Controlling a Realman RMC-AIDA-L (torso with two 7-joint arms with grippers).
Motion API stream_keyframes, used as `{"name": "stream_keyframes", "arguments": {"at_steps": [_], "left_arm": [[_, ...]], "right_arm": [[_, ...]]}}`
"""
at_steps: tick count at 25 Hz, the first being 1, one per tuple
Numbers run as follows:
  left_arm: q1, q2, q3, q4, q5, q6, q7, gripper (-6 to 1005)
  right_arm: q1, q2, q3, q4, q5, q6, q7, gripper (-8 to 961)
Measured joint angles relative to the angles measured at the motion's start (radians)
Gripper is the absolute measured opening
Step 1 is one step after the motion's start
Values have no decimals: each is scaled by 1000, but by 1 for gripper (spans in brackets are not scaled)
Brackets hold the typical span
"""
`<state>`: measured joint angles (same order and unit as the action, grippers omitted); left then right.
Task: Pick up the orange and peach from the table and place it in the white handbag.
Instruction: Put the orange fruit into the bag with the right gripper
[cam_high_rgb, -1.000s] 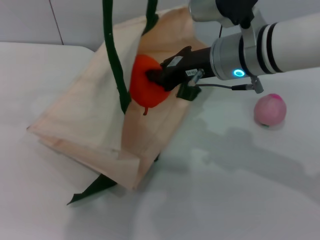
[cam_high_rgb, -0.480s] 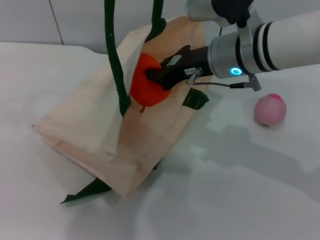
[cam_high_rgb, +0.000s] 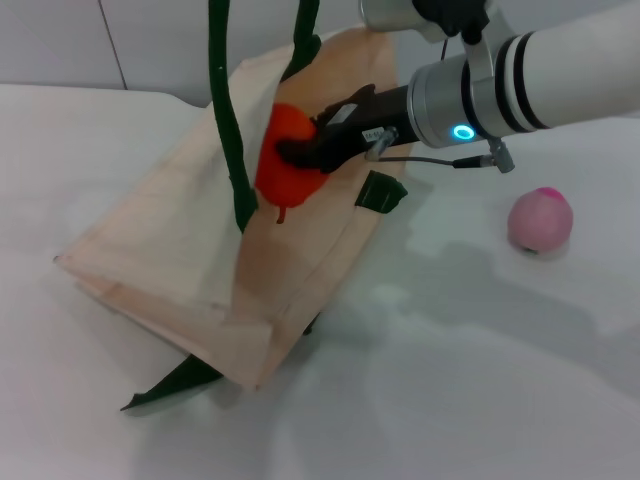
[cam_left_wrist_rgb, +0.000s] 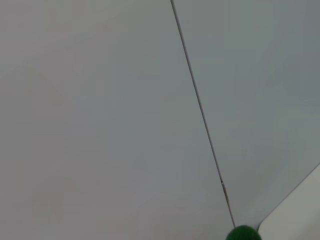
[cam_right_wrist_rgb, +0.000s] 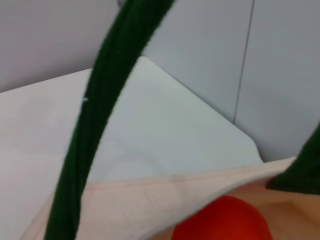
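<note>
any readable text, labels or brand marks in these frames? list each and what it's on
None can be read.
Small white sticker on the black right claw holding the bright orange-red toy fruit: dark print, too small and blurred to read.
Glowing blue ring on the silver wrist: a light, not text.
Cream fabric tote bag with dark green handles, pale pink round toy fruit, white tabletop: no markings visible.

The head view looks down across the table (cam_high_rgb: 480, 380). The right wrist view sits close, sharing the white handbag (cam_high_rgb: 190, 250) and the orange (cam_right_wrist_rgb: 222, 220). The left wrist view faces a wall (cam_left_wrist_rgb: 100, 110).
</note>
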<state>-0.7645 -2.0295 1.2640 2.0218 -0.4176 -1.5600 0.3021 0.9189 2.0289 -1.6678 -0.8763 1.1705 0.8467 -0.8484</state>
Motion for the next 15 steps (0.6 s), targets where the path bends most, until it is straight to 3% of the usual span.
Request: {"name": "stream_keyframes", "arguments": {"at_steps": [5, 10, 15], "left_arm": [[-1, 0, 10, 0, 0, 0, -2, 119], [-4, 0, 14, 2, 0, 0, -8, 119], [-4, 0, 14, 3, 0, 2, -9, 119]], "right_arm": [[15, -1, 4, 23, 0, -12, 4, 380], [38, 1, 1, 66, 0, -24, 1, 628], [46, 1, 0, 81, -1, -33, 5, 767]]}}
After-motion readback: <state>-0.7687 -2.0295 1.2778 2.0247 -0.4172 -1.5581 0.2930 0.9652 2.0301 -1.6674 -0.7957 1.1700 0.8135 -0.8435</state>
